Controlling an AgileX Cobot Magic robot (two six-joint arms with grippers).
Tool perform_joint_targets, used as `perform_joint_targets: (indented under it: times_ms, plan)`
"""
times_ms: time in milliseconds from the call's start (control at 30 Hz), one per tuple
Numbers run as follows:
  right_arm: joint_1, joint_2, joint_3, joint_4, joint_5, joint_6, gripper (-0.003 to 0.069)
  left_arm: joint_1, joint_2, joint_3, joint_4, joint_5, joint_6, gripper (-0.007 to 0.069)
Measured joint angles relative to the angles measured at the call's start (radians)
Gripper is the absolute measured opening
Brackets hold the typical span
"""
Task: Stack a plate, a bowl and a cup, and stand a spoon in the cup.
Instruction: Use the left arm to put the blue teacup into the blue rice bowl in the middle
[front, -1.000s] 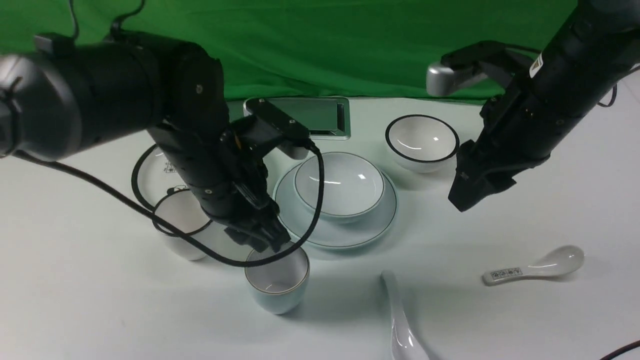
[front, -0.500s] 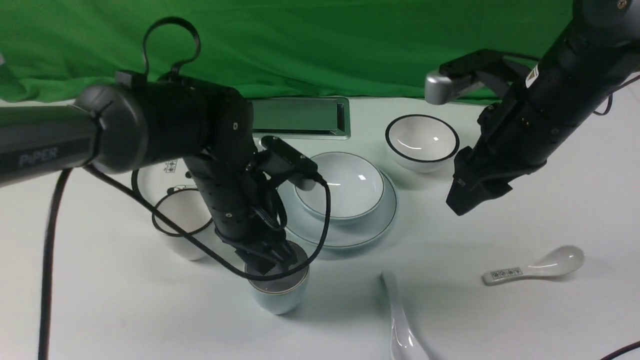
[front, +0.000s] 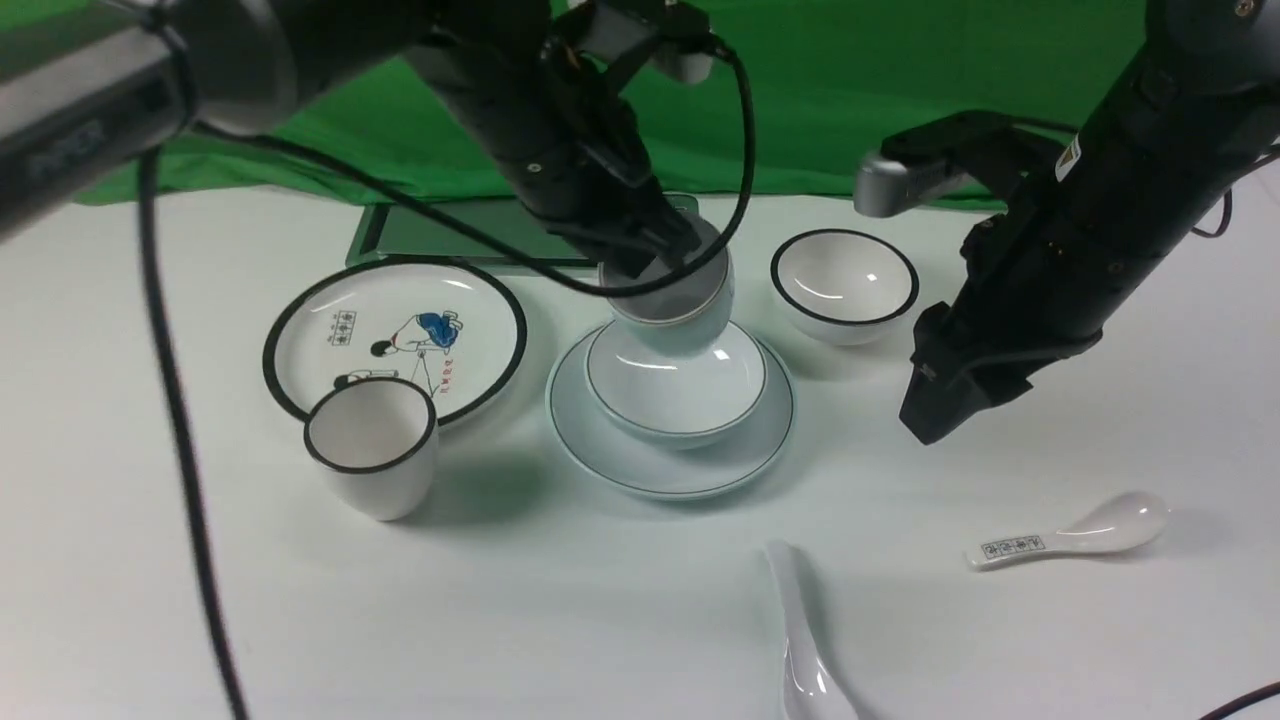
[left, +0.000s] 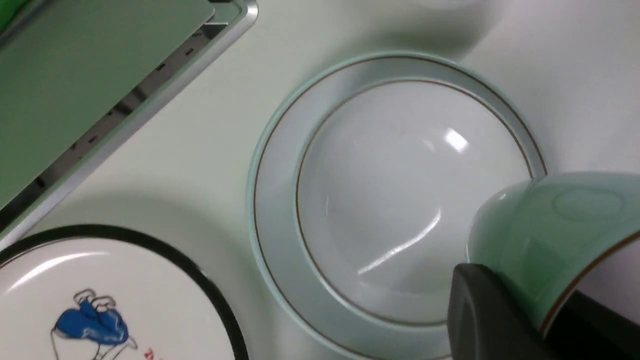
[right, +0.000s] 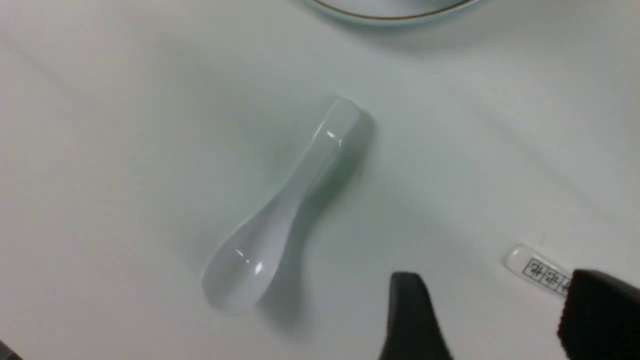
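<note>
- The cup (front: 668, 305) is off the table (front: 600, 610), held slightly tilted above the far part of the bowl (front: 680, 390), which sits centred on the plate (front: 625, 462); whether the cup base touches the bowl cannot be determined
- Half a second earlier the cup stood on the table just near-left of the plate; it has since been lifted and carried in over the plate's rim
- The left gripper (front: 655, 262) is clamped on the cup wall at the rim; the left wrist view shows one dark finger (left: 492, 310) pressed against the cup's outer side
- The left arm has risen from low over the plate's left side, uncovering the cartoon plate (front: 300, 345) and the black-rimmed cup (front: 370, 460), both left of the plate
- The right gripper (front: 928, 425) hangs to the right of the plate, its jaws spread wide and holding nothing; its position is nearly unchanged
- The spoon (front: 800, 640) lies flat near-right of the plate, handle end toward the plate, unmoved
- The patterned spoon (front: 1070, 535) lies farther right of the plate, also unmoved
- The black-rimmed bowl (front: 845, 285) stands far-right of the plate
</note>
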Motion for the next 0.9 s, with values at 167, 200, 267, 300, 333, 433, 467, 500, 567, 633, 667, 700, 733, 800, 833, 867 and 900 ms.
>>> perform_joint_targets:
  times_ms: [167,200,267,300,333,433,467,500,567,633,667,700,733,800,833,867,900]
  plan:
    - [0.000,0.000,0.000,0.000,0.014,0.014,0.0426,0.000,0.212,-0.220,0.026,0.126,-0.018,-0.0009]
    - [0.000,0.000,0.000,0.000,0.014,0.014,0.0426,0.000,0.249,-0.249,0.035,0.150,-0.026,-0.0009]
    - [0.000,0.000,0.000,0.000,0.014,0.014,0.0426,0.001,0.310,-0.311,0.053,0.175,-0.035,-0.0009]
    - [0.000,0.000,0.000,0.000,0.014,0.014,0.0426,0.001,0.333,-0.337,0.063,0.180,-0.045,-0.0008]
    - [0.000,0.000,0.000,0.000,0.015,0.014,0.0426,0.001,0.349,-0.349,0.066,0.181,-0.051,-0.0008]
    - [0.000,0.000,0.000,0.000,0.015,0.015,0.0426,0.001,0.373,-0.365,0.070,0.182,-0.058,-0.0003]
    - [0.000,0.000,0.000,0.000,0.015,0.015,0.0426,0.001,0.376,-0.367,0.069,0.183,-0.059,0.0002]
    - [0.000,0.000,0.000,0.000,0.014,0.015,0.0426,0.001,0.376,-0.369,0.069,0.183,-0.060,0.0011]
    - [0.000,0.000,0.000,0.000,0.013,0.015,0.0426,0.001,0.377,-0.369,0.068,0.183,-0.060,0.0050]
    - [0.000,0.000,0.000,0.000,0.014,0.015,0.0426,0.001,0.376,-0.370,0.068,0.183,-0.066,0.0108]
    - [0.000,0.000,0.000,0.000,0.015,0.015,0.0426,0.001,0.373,-0.370,0.068,0.184,-0.073,0.0131]
    - [0.000,0.000,0.000,0.000,0.015,0.015,0.0426,0.001,0.370,-0.371,0.068,0.184,-0.081,0.0181]
    - [0.000,0.000,0.000,0.000,0.015,0.015,0.0426,0.002,0.358,-0.374,0.067,0.185,-0.087,0.0233]
    - [0.004,-0.007,0.000,-0.001,0.015,0.015,0.0426,0.002,0.323,-0.376,0.067,0.186,-0.098,0.0318]
    - [0.007,-0.013,0.001,-0.005,0.015,0.017,0.0426,0.002,0.296,-0.376,0.067,0.186,-0.102,0.0341]
    - [0.015,-0.025,0.002,-0.007,0.015,0.019,0.0426,0.002,0.268,-0.377,0.067,0.186,-0.105,0.0377]
    - [0.028,-0.037,0.003,-0.010,0.015,0.020,0.0426,0.002,0.231,-0.377,0.067,0.186,-0.108,0.0407]
